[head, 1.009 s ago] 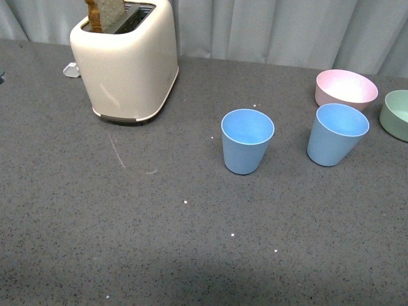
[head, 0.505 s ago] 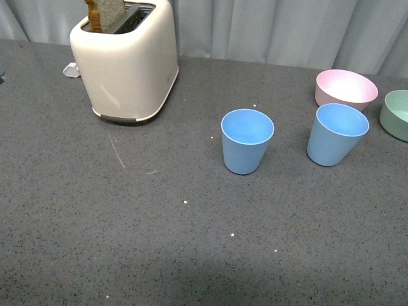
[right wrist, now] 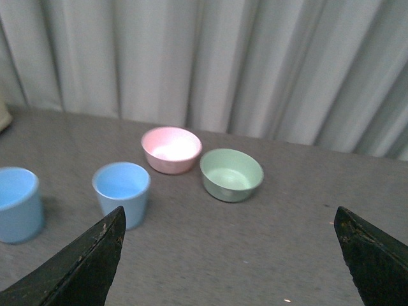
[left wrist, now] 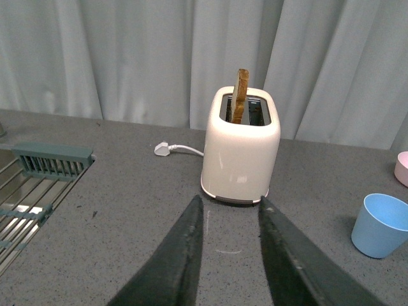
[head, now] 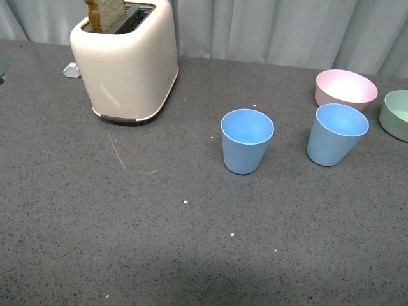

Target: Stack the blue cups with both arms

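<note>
Countertop [head: 127,242]: dark grey, speckled, matte, filling the front view from the lower edge to the backdrop; scattered white crumbs near the middle, a thin pale scratch [head: 116,150] left of centre. Backdrop: pale grey pleated curtain [head: 274,29] along the whole top of the frame. Toaster [head: 127,64]: cream, rounded, upper left, with a slice of toast [head: 105,13] standing in one slot and a white plug [head: 71,70] lying just beside it on the counter. First blue cup [head: 247,140]: upright, mouth up, centre of frame, standing alone. Second blue cup [head: 336,134]: upright, right of the first and apart from it, just in front of the pink bowl [head: 345,88]. Pale green bowl [head: 396,115]: right edge of frame, cut off, near the pink bowl. Sink [left wrist: 25,191]: seen in the left wrist view only, a metal basin with a ribbed drainer set into the counter, and a grey-green slotted rack [left wrist: 51,159] at its rim. Left gripper [left wrist: 231,201]: black fingers parted, nothing between them, aimed toward the toaster, raised off the counter. Right gripper [right wrist: 228,213]: fingers spread wide, empty, facing the bowls and both cups.
</note>
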Available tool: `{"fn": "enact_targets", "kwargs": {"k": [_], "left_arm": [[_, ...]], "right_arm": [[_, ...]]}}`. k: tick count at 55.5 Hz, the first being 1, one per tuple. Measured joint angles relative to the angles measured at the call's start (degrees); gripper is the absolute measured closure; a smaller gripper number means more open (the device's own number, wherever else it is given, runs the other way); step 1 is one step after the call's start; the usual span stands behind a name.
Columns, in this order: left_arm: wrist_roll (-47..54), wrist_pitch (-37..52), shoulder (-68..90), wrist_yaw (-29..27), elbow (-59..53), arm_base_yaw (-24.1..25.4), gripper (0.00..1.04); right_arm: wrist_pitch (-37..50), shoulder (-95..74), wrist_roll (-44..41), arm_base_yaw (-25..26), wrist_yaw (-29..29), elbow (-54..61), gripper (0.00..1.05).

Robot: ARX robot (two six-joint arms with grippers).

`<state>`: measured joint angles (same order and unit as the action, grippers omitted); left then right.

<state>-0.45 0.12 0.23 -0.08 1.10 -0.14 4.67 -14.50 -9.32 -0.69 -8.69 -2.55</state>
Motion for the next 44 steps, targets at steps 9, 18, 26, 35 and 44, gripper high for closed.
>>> {"fn": "enact_targets", "kwargs": {"k": [9, 18, 26, 35, 44], "left_arm": [[0.00, 0.00, -0.02, 0.00, 0.00, 0.00, 0.48], [0.00, 0.00, 0.00, 0.00, 0.00, 0.00, 0.15], [0.09, 0.00, -0.02, 0.00, 0.00, 0.00, 0.07], [0.11, 0.00, -0.02, 0.00, 0.00, 0.00, 0.07], [0.11, 0.00, -0.02, 0.00, 0.00, 0.00, 0.07]], "right_arm": [[16.00, -33.24, 1.27, 2.32, 4.68, -9.38, 0.10], [11.52, -65.59, 7.45, 0.87, 5.90, -27.12, 0.10], [-0.42, -84.74, 13.49, -0.55, 5.51, -44.06, 0.10], [-5.81, -95.89, 17.73, -2.21, 5.77, -56.13, 0.10], [-7.61, -102.99, 20.68, -3.28, 6.05, -62.75, 0.12]]}}
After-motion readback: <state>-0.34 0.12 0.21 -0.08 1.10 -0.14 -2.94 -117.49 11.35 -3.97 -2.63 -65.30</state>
